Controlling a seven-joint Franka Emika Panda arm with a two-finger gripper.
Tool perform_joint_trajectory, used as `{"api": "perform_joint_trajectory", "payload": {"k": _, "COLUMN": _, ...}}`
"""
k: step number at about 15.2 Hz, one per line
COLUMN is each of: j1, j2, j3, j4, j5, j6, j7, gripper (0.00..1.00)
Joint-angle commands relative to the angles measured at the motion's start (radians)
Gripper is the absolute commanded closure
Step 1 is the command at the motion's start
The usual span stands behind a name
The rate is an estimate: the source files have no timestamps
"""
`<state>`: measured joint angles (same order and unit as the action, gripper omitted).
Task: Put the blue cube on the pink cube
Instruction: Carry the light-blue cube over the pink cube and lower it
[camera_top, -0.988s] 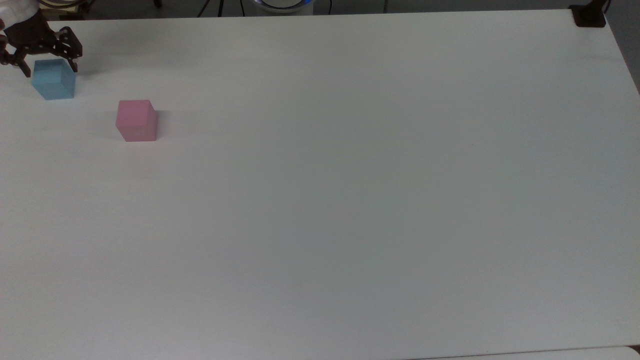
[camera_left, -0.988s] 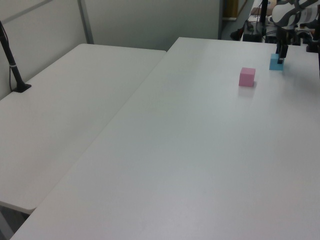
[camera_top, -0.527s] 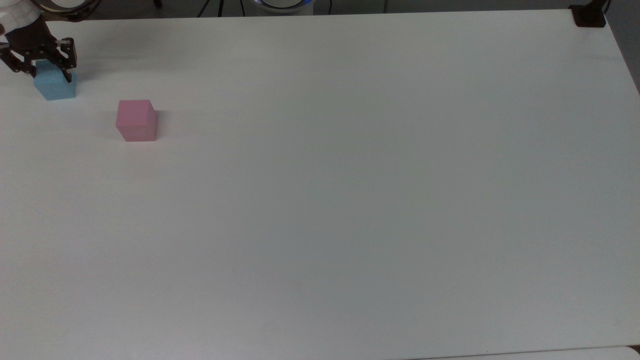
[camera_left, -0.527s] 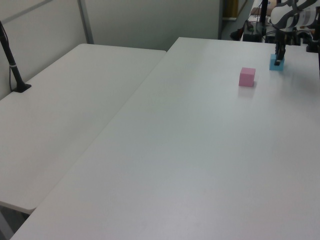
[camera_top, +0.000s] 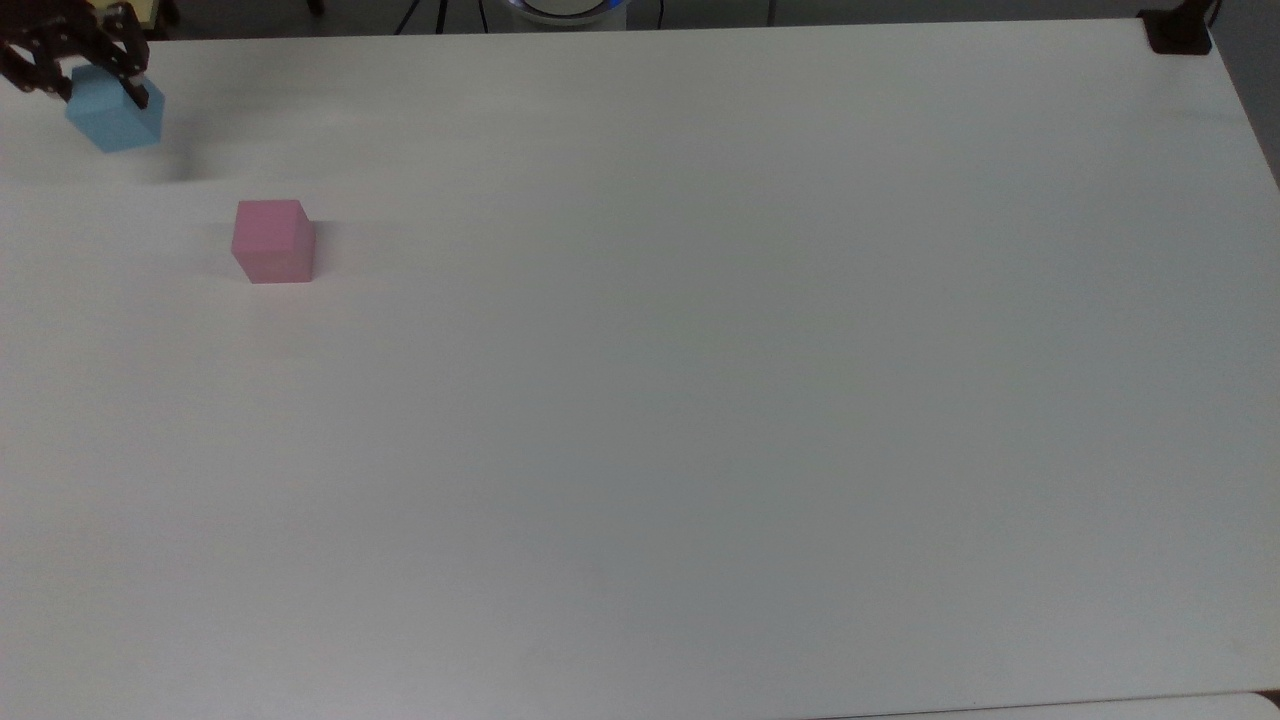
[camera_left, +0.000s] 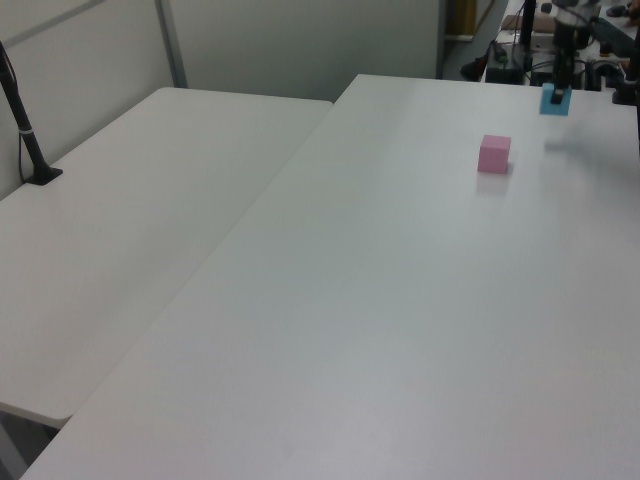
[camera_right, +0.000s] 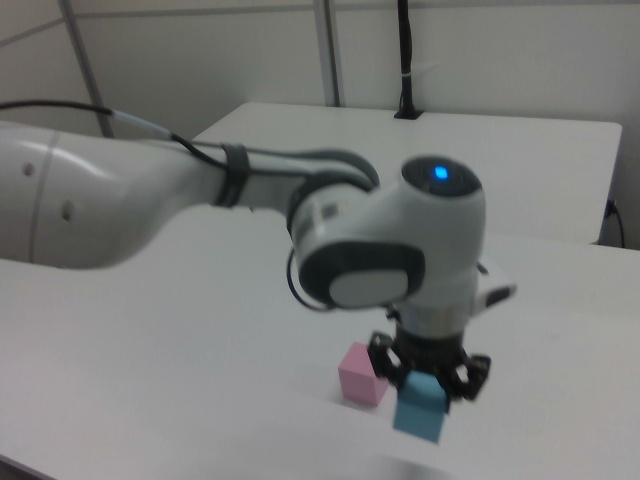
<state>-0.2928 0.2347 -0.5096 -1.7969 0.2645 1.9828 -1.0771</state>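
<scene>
You've got the blue cube (camera_top: 113, 117) off the table (camera_top: 700, 400) now: the gripper (camera_top: 80, 62) is closed on its upper half, one finger on each side, and the cube hangs clear of the surface. In the right view you can see its shadow lying on the white top below it, with a gap between. The cube (camera_right: 420, 409) looks turned a little in the grip there, corner-forward, not square to the table's edges.

So the grasp is made and you're in the lift and carry. In the top view the load sits up by the table's far left corner, close to the far edge. The pink cube (camera_top: 272, 241) stands alone on the table, further in from that corner toward the middle, near the blue one but apart from it. In the left view the pink cube (camera_left: 494, 154) sits nearer the camera than the held blue cube (camera_left: 555, 98).

Next move, as I read it: carry the blue cube across until it is directly over the pink one, keeping it higher than the pink cube's top face so you don't knock it. Square up the rotation if you can, since both cubes are the same size and there's no overhang to spare. Then lower until the faces meet before you let go.
</scene>
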Motion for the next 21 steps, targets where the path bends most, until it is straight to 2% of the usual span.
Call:
{"api": "perform_joint_trajectory", "payload": {"k": 1, "j1": 0.101, "j2": -0.043, "j3": 0.008, "j4": 0.062, "j5": -0.007, "j6": -0.087, "j7": 0.268, "gripper": 0.60}}
{"api": "perform_joint_trajectory", "payload": {"k": 4, "j1": 0.170, "j2": -0.037, "j3": 0.034, "j4": 0.073, "j5": -0.056, "j6": -0.079, "j7": 0.448, "gripper": 0.60}}
{"api": "perform_joint_trajectory", "payload": {"k": 8, "j1": 0.176, "j2": -0.019, "j3": 0.121, "j4": 0.073, "j5": -0.137, "j6": -0.073, "j7": 0.541, "gripper": 0.60}}
{"api": "perform_joint_trajectory", "payload": {"k": 13, "j1": 0.175, "j2": -0.005, "j3": 0.152, "j4": 0.044, "j5": -0.260, "j6": -0.033, "j7": 0.572, "gripper": 0.60}}
{"api": "perform_joint_trajectory", "payload": {"k": 21, "j1": 0.176, "j2": 0.020, "j3": 0.175, "j4": 0.008, "j5": -0.287, "j6": 0.053, "j7": 0.608, "gripper": 0.60}}
